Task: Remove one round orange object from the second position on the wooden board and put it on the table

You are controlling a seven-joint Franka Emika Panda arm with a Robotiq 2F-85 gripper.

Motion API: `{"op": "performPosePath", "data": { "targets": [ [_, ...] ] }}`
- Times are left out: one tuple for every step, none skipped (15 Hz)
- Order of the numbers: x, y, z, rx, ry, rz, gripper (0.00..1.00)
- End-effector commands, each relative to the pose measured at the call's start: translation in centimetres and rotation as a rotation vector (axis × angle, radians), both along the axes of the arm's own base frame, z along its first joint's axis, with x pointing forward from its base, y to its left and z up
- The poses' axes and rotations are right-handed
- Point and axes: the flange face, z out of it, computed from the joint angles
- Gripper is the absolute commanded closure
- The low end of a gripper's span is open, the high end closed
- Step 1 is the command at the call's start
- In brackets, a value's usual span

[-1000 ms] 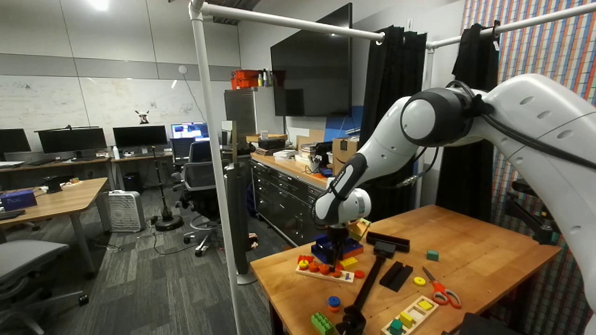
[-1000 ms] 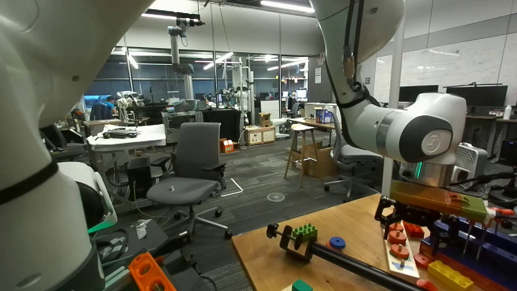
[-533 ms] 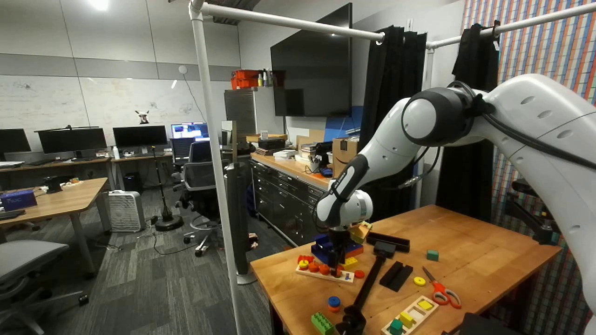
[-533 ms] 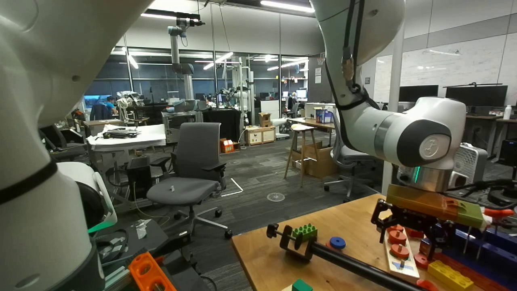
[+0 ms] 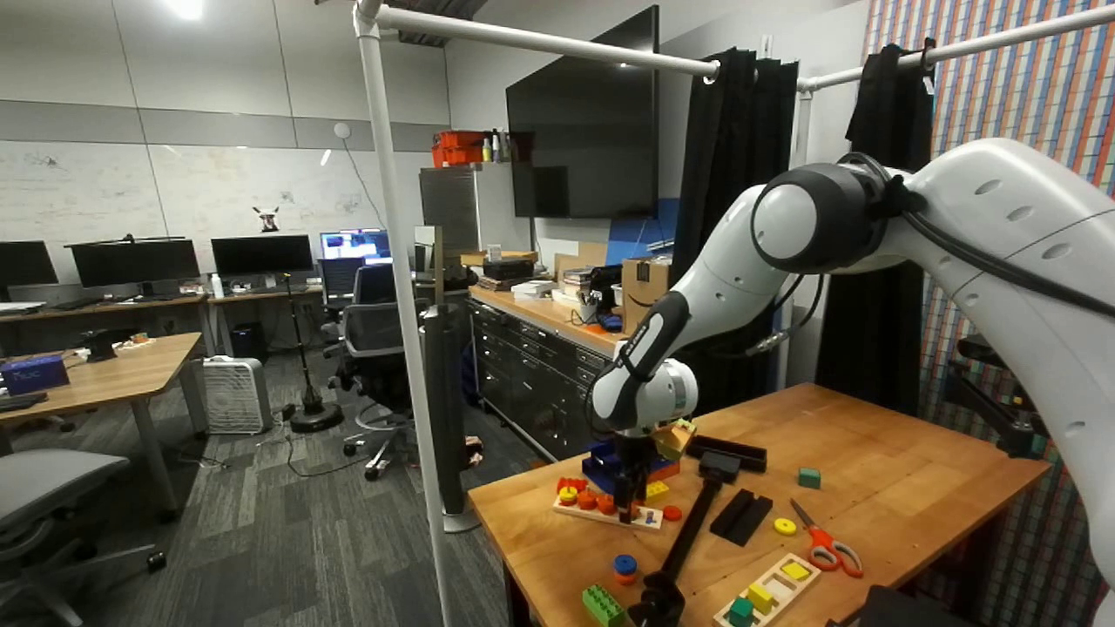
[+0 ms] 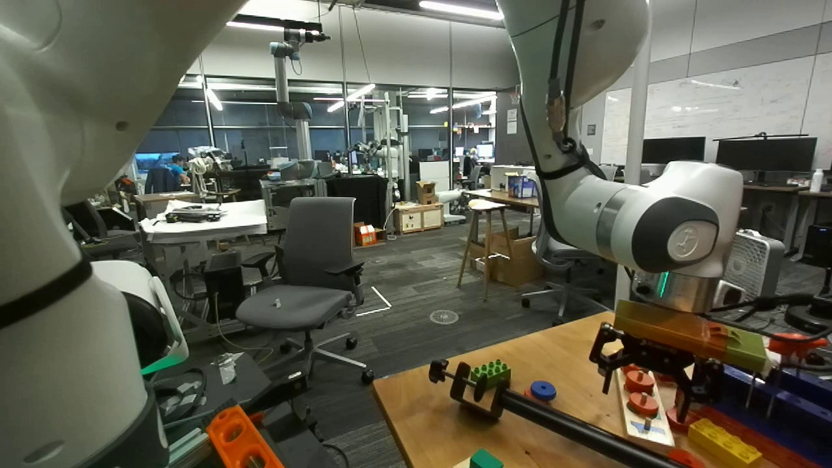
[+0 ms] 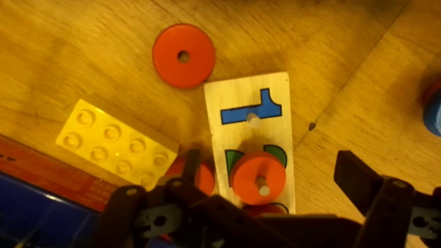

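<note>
The round orange object (image 7: 255, 172) sits on a peg over the green second mark of the wooden board (image 7: 246, 81). It also shows in an exterior view (image 6: 642, 404). The board lies flat on the table (image 7: 310, 44) and also shows in an exterior view (image 5: 649, 521). The peg at the blue "1" is bare. My gripper (image 7: 268, 165) is open and empty above the board, one finger to each side of the orange piece, touching neither as far as I can see. In an exterior view my gripper (image 5: 629, 514) hides most of the piece.
A loose orange-red disc (image 7: 172, 70) lies by the board's end. Another disc (image 7: 206, 179) lies beside the board, partly under one finger. A yellow brick (image 7: 117, 141) and a blue box (image 6: 773, 390) stand close by. A black clamp bar (image 6: 572, 426) crosses the table.
My open gripper has come lower and moved along the board toward its "1" end, now standing around the second piece. The board and discs have not moved.
</note>
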Motion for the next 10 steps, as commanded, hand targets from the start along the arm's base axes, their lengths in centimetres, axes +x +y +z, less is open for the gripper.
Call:
{"op": "performPosePath", "data": {
  "targets": [
    [0.22,0.44,0.05,0.014,-0.021,-0.001,0.00],
    [0.30,0.55,0.05,0.015,-0.021,0.001,0.00],
    [0.37,0.66,0.04,0.015,-0.021,0.003,0.00],
    [0.45,0.76,0.02,0.014,-0.021,0.006,0.00],
    [0.50,0.83,0.01,0.015,-0.021,0.007,0.00],
    [0.53,0.87,-0.02,0.015,-0.020,0.007,0.00],
    [0.53,0.89,-0.07,0.015,-0.020,0.008,0.00],
    [0.51,0.90,-0.15,0.016,-0.018,0.008,0.00],
    [0.49,0.90,-0.23,0.017,-0.016,0.007,0.00],
    [0.48,0.91,-0.31,0.017,-0.014,0.007,0.00]
  ]
}}
